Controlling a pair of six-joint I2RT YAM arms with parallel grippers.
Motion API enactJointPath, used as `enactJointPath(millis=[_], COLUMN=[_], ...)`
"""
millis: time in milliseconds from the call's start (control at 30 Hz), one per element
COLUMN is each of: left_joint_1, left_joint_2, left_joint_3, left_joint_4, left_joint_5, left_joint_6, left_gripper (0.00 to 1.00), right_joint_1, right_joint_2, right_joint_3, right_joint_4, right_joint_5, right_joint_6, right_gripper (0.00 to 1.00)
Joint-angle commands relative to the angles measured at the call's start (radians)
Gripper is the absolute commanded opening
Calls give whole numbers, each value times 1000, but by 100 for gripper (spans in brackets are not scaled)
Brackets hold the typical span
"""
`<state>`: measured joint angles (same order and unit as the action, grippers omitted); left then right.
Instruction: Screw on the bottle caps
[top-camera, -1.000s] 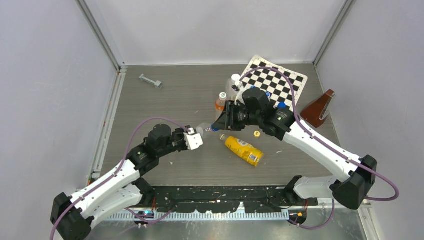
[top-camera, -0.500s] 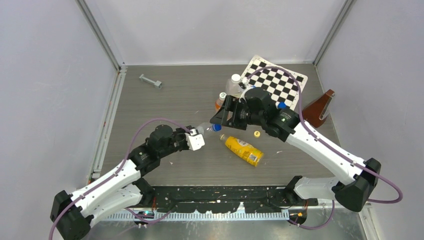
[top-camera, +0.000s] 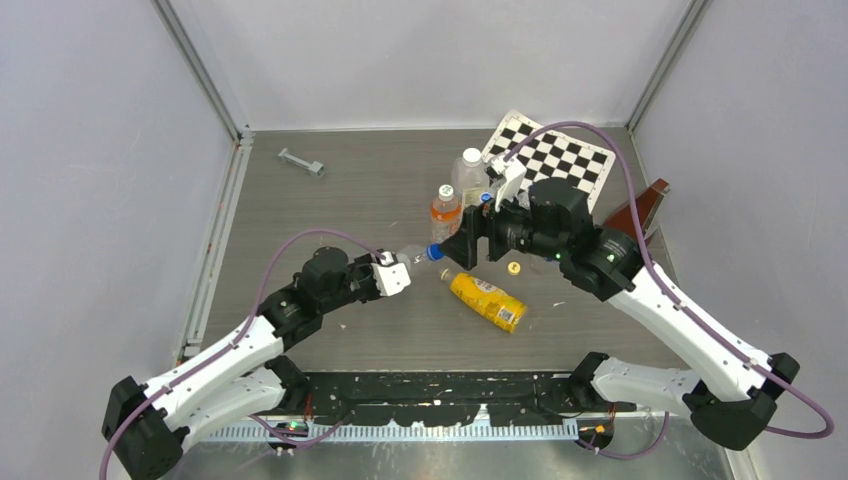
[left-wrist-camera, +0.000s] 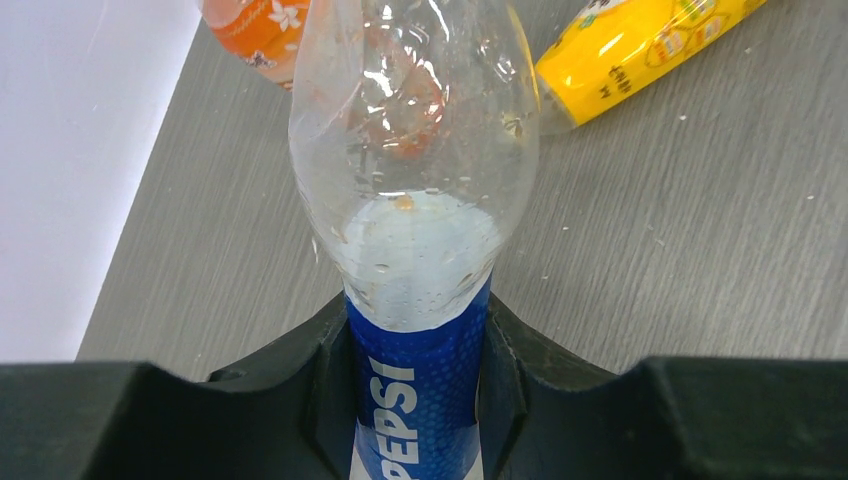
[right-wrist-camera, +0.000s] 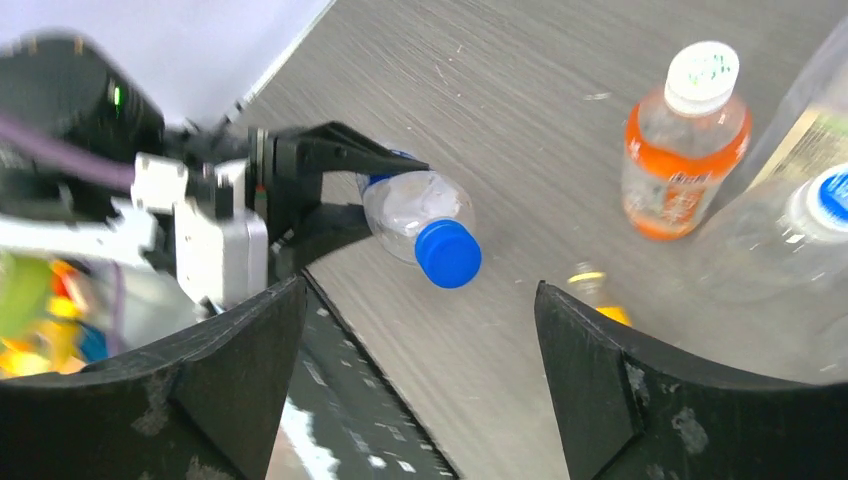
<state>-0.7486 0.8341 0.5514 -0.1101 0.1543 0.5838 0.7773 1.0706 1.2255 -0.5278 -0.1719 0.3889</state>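
Blue cap (right-wrist-camera: 448, 253) sits on the neck of the Pepsi bottle (left-wrist-camera: 415, 200); I cannot tell whether it is fully tightened.

1. Left arm: it runs from its base at the near left edge forward and to the right, with the forearm low over the table (top-camera: 330, 200). The left tool (top-camera: 402, 264) lies roughly level and points right. Its jaws are clamped on the blue label band of the Pepsi bottle, holding it off the table with the neck aimed at the right arm.

2. Right arm: it rises from its base at the near right, reaches up and to the left, and bends at the wrist so that the right tool (right-wrist-camera: 418, 300) faces the left tool. Its jaws stand wide apart and grip nothing. The capped neck lies just ahead of the fingertips, with no contact.

3. Remaining parts: the yellow juice bottle (top-camera: 487, 300) lies on its side on the table, neck open, below the right tool. The yellow cap (top-camera: 514, 267) rests on the table near it, apart from the neck.
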Motion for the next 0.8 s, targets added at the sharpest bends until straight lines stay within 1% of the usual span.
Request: enactJointPath(millis=[0, 133, 167, 233, 333, 400, 500, 633, 767], left_joint_1=[-3, -3, -3, -3, -3, -3, -3, -3, -3], left_joint_2=[-1, 6, 8, 13, 20, 25, 28, 32, 34], left_joint_3=[54, 63, 64, 69, 76, 79, 84, 87, 90], left_joint_4=[11, -12, -19, -29, -43, -51, -58, -63, -66], left_joint_5=[102, 181, 201, 235, 287, 312, 329, 338, 346], left_joint_6=[-28, -26, -24, -23, -18, -18, -20, -22, -26], left_gripper=[0, 0, 0, 0, 0, 0, 0, 0, 0], right_joint_1=[4, 4, 4, 4, 4, 3, 4, 4, 5], right_joint_2=[-80, -100, -94, -78, -43, -24, -1, 29, 57], right_joint_3=[15, 2, 6, 15, 33, 42, 52, 65, 81], right_joint_4=[-39, -151, -167, -213, -276, -284, -286, -284, -296], right_joint_5=[-136, -245, -279, -319, -371, -395, -433, -471, -493], right_joint_6=[-540, -855, -895, -1034, -1148, -1189, -1235, -1250, -1258], right_gripper=[91, 92, 92, 93, 92, 91, 87, 82, 74])
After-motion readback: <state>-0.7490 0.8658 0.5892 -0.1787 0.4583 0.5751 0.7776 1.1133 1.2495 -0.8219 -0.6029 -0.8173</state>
